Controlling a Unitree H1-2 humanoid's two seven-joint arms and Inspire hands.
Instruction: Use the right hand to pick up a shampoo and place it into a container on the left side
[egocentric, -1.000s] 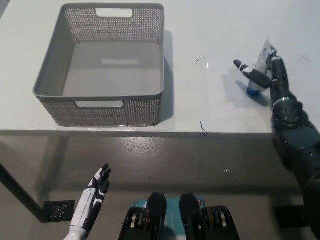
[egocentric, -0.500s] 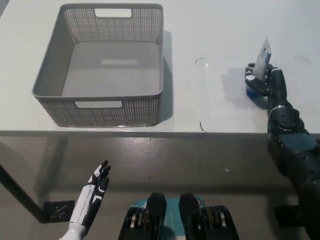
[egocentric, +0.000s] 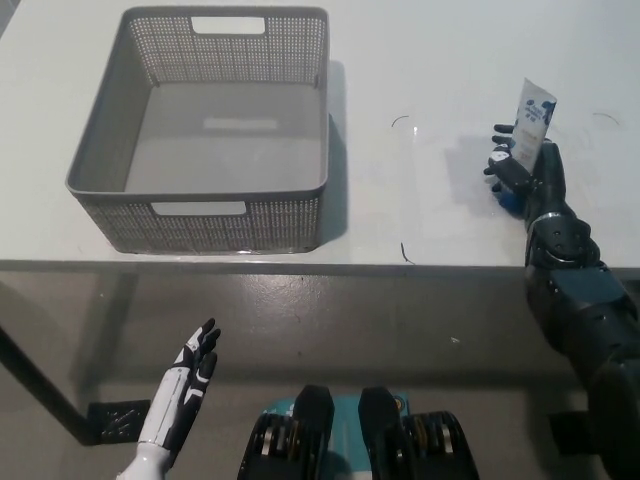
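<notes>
The black right arm reaches up from the near right, its black right hand (egocentric: 520, 160) closed around a white tube. The white left hand (egocentric: 185, 385) rests low at near left, fingers extended and apart.

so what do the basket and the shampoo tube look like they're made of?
Basket: looks like moulded grey plastic, matte; fine perforated mesh walls, solid rim and cut-out handles. Shampoo tube: likely soft plastic, white with blue print, flat crimped top and blue cap at the bottom; the right hand is closed around its lower part, so it is partly hidden.
</notes>
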